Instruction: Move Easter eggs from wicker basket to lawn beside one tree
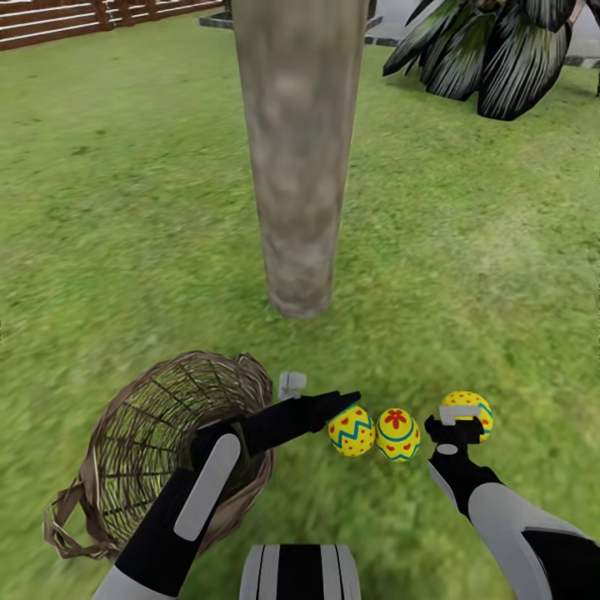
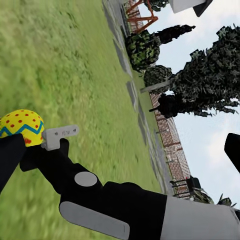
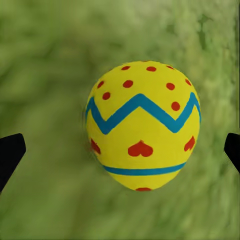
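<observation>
Head view: three Easter eggs (image 1: 397, 434) out on the lawn (image 1: 125, 208) near the tree (image 1: 296, 158); wicker basket (image 1: 167, 433) seemingly emptied, task near done. Left wrist: left gripper (image 2: 120, 150) spread wide, holding nothing. Right wrist: right gripper (image 3: 120, 150) parted, yellow dotted egg between tips, untouched.

Three Easter eggs (image 1: 397, 434) on lawn (image 1: 125, 208) near tree (image 1: 296, 158) — wicker basket (image 1: 158, 442) upright, empty.
</observation>
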Robot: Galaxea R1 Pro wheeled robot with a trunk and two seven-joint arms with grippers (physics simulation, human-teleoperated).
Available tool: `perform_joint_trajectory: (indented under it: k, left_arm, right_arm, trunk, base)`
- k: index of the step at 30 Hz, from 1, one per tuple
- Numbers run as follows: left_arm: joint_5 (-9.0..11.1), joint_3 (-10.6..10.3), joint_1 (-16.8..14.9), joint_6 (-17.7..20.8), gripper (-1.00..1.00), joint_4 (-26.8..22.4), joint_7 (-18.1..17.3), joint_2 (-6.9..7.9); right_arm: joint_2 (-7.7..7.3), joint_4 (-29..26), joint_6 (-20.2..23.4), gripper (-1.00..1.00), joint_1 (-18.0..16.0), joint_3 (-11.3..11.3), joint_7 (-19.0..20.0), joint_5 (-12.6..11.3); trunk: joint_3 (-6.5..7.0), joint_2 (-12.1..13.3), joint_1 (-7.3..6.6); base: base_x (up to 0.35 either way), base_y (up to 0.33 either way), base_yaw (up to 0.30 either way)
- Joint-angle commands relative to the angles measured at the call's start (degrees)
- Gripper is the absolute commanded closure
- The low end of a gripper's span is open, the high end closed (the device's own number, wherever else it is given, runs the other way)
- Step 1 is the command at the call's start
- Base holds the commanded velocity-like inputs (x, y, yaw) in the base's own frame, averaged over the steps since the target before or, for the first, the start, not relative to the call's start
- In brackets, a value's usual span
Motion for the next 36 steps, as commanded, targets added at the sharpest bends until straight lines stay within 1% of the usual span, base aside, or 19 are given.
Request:
perform_joint_trajectory:
  k: [1,15,21,28,33,36]
  left_arm:
    - [0.32,0.04,-0.01,0.4,-1.0,-0.01,0.03,-0.02]
    - [0.32,0.04,-0.02,0.4,-1.0,-0.05,0.03,-0.02]
    - [0.32,0.04,-0.02,0.4,-1.0,-0.07,0.03,-0.02]
    - [0.32,0.04,-0.03,0.4,-1.0,-0.02,0.03,-0.02]
    - [0.32,0.04,-0.03,0.4,-1.0,-0.01,0.03,-0.02]
    - [0.32,0.04,-0.03,0.4,-1.0,-0.01,0.03,-0.02]
  right_arm:
    - [0.04,0.09,-0.25,-1.0,-0.03,-0.37,-0.05,0.43]
    - [0.31,-0.2,0.0,-1.0,-0.03,-0.28,0.38,0.49]
    - [0.29,-4.75,0.95,-1.0,0.39,-0.2,0.41,0.41]
    - [0.02,-8.47,1.63,-1.0,0.58,-0.29,0.4,0.27]
    - [-0.44,-10.72,1.65,-1.0,0.58,-1.54,0.33,0.28]
    - [-0.9,-11.84,1.71,-1.0,0.58,-1.91,0.31,0.27]
  trunk:
    - [0.2,0.0,-0.03]
    - [3.3,0.19,-0.39]
    - [4.63,0.27,-0.55]
    - [6.18,0.36,-0.73]
    - [7.09,2.21,-1.75]
    - [7.63,3.42,-2.41]
  base:
    - [0.0,0.0,0.0]
    - [0.0,0.0,0.0]
    - [0.0,0.0,0.0]
    - [0.0,0.0,0.0]
    - [0.0,0.0,0.0]
    - [0.0,0.0,0.0]
